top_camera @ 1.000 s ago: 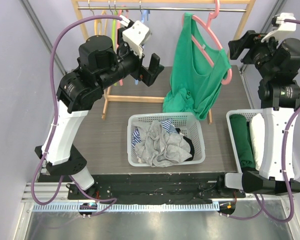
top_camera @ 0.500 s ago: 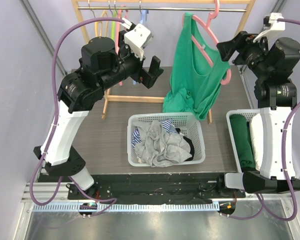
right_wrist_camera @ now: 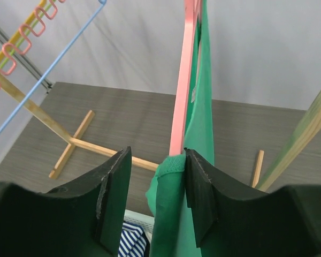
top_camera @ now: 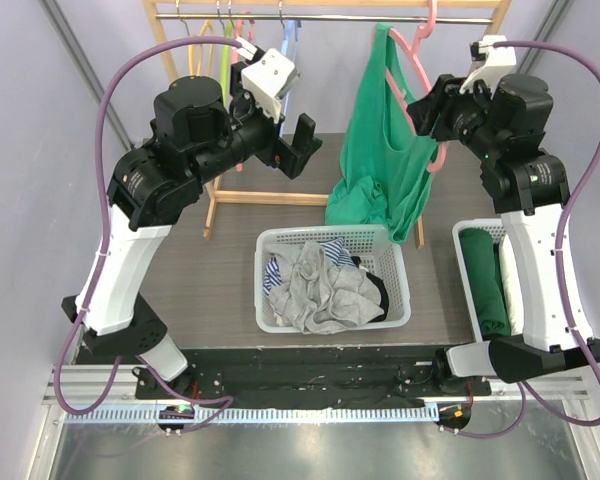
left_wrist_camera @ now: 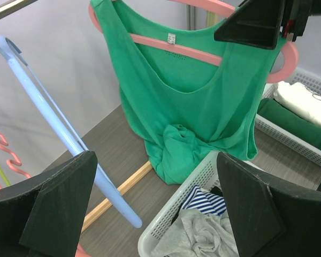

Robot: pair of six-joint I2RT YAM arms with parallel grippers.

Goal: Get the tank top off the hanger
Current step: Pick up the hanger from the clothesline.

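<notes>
From above, the green tank top (top_camera: 385,150) hangs at the back of the surface (top_camera: 220,260). The right pincer (top_camera: 423,112) is at its shoulder and the left pincer (top_camera: 290,150) is well apart from it.

The left wrist view shows the left pincer's jaws wide apart and empty, with the top draped on a pink hanger (left_wrist_camera: 187,52).

In the right wrist view, the right pincer's jaws stand apart on either side of the hanger and strap, not clamped.

Your top camera looks down from above and behind the arm bases at the whole table (top_camera: 220,260), with the rail (top_camera: 330,18) at the frame's upper edge. Your left wrist camera faces the tank top (left_wrist_camera: 192,101) front-on from well back. Your right wrist camera sits close, seeing the pink hanger (right_wrist_camera: 181,91) edge-on. All three share that garment.
</notes>
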